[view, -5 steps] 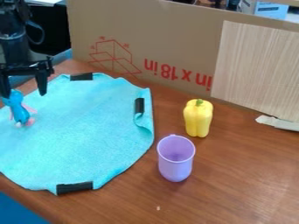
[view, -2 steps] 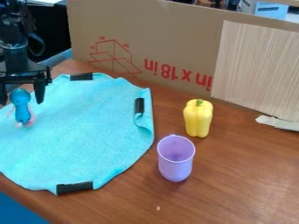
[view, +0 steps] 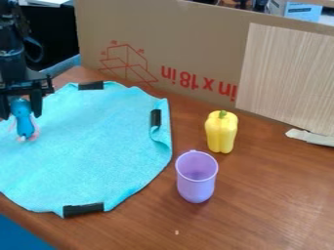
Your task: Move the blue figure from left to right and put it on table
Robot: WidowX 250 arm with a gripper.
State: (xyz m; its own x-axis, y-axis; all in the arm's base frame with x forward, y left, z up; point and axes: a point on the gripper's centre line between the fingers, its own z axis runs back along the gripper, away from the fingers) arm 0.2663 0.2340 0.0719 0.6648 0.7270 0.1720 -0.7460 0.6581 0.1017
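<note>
Hand (view: 20, 116) half-spread around blue figure (view: 25, 127)

Blue figure (view: 23, 117), 9 o'clock: pink limbs. Gripper (view: 21, 116), 9 o'clock: black. Cloth (view: 91, 146), 8 o'clock: plain turquoise; black strips (view: 83, 209) at its own 12, 2 and 6 o'clock. Pepper (view: 221, 133), 3 o'clock: yellow, green stem (view: 222, 114). Cup (view: 196, 188), 5 o'clock: lilac. Table (view: 261, 210), 4 o'clock: reddish-brown, wood-grained. Cardboard (view: 196, 44), 12 o'clock: tan, red line drawing and lettering. Panel (view: 287, 73), 2 o'clock: pale beige, fine streaked grain.
</note>
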